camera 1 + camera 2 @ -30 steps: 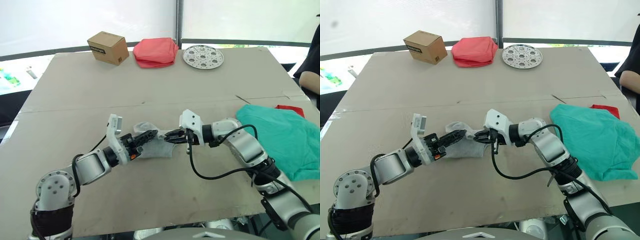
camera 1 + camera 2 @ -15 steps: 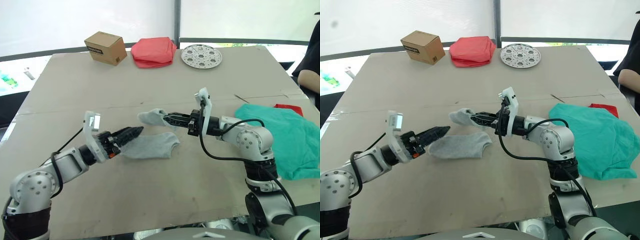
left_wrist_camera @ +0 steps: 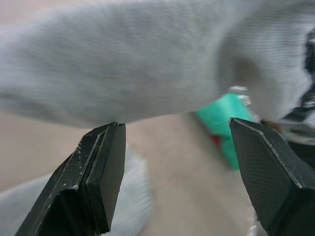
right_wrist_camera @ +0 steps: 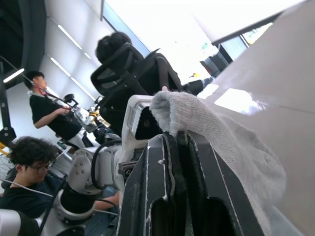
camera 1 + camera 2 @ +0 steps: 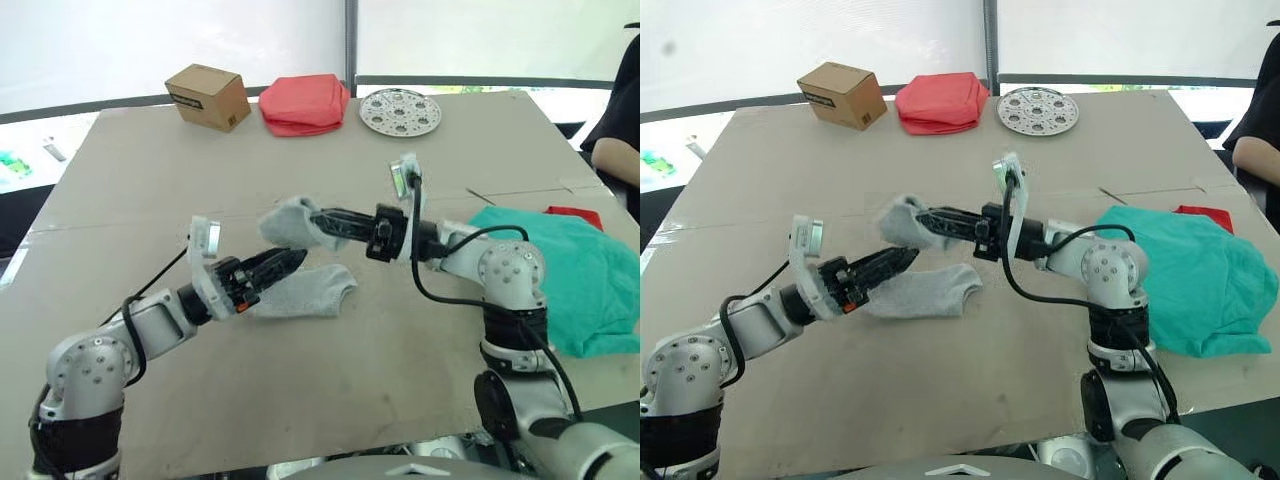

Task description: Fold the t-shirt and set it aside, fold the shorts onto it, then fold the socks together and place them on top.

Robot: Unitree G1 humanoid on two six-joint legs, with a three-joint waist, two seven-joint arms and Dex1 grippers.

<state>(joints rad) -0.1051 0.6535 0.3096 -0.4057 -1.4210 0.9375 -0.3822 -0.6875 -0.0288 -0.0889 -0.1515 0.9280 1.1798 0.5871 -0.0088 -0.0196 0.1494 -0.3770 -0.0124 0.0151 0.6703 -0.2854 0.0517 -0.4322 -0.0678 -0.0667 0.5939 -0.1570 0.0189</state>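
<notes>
Sock-pairing step: the right gripper (image 5: 325, 222) pinches one light grey knit sock (image 5: 291, 221) aloft. The spread left gripper (image 5: 290, 262) should next grasp the lifted sock.

Two socks (image 5: 300, 292), one shorts (image 5: 575, 280), one box (image 5: 208, 95).

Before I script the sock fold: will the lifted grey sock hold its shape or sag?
Likely floppy: the lifted sock droops around the right gripper, which pinches it. Probably light, since a small pinch carries it. The other sock lies limp on the table, so expect both to shift when nudged.
</notes>
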